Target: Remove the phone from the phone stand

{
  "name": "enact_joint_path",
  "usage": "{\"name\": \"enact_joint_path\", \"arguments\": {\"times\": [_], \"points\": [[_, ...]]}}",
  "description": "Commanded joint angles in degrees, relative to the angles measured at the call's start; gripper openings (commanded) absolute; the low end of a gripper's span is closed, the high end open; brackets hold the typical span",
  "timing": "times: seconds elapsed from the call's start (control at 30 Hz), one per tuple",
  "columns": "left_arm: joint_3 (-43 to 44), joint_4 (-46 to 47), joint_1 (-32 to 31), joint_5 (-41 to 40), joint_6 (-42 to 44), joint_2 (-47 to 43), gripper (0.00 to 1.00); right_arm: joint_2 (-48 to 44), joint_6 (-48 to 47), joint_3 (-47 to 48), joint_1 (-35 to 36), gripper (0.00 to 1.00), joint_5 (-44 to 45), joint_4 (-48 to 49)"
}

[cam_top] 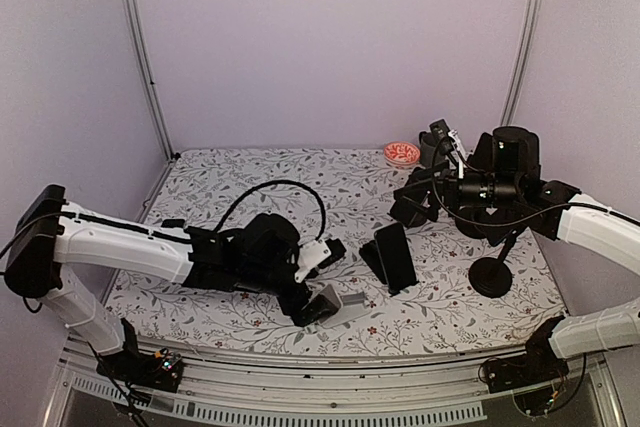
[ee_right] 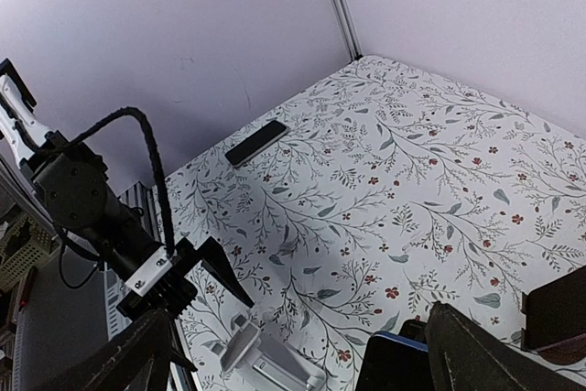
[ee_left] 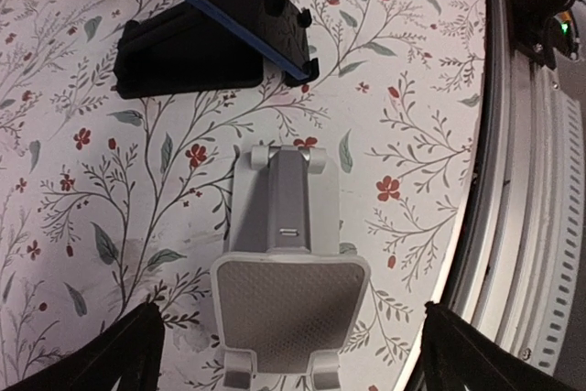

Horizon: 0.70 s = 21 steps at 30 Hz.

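Phone: you will find the dark slab phone with a blue edge [ee_left: 240,8] leaning tilted in the black wedge-shaped phone stand [ee_left: 179,54], near the middle of the floral-print table [cam_top: 250,179]. No finger touches it.

Left gripper: your left gripper [ee_left: 291,359] has its jaws spread as wide as they go and holds nothing. It is low over the table, near its front edge.

Silver stand: a grey metal folding stand with a mesh-textured plate [ee_left: 286,272] sits between the left fingers [ee_left: 114,354]. You can see a gap on each side, so it is not gripped. The black phone stand is just beyond it, apart from it.

Right gripper: your right gripper [ee_right: 307,354] is also fully spread and empty. It is raised over the right side of the table, well apart from the phone.

Other things: you can see a small red dish [cam_top: 402,153] at the back edge. A black round-based pole stand [cam_top: 490,275] is to the right of the phone. A flat black bar [ee_right: 256,142] lies on the far left of the cloth.
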Motion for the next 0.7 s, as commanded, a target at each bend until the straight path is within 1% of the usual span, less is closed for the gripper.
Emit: {"name": "enact_joint_path", "arguments": {"times": [0.0,0.27,0.33,0.43,0.53,0.67], "points": [[0.9,3.7,-1.4,0.6,-0.6,3.4,0.99,-1.0,0.1,0.3,-0.3,0.99,0.3,0.1],[2.2,4.4,-2.2,-1.2,-0.8,8.2,0.99,-0.7,1.0,-0.5,-0.3,0.99,-0.3,1.2],[2.2,5.0,-2.5,-0.9,-1.2,8.8,0.97,-0.7,1.0,-0.7,-0.3,0.99,-0.3,1.3],[2.5,5.7,-2.8,-0.3,-1.7,9.9,0.92,-0.6,1.0,-0.9,-0.3,0.99,-0.5,1.5],[3.0,5.9,-2.9,-0.8,-1.9,10.9,0.85,-0.5,1.0,-0.9,-0.3,0.99,-0.9,1.5],[3.4,5.6,-2.9,-3.7,-2.2,11.0,0.74,-1.0,1.0,-0.8,-0.3,0.99,-0.5,1.4]]}}
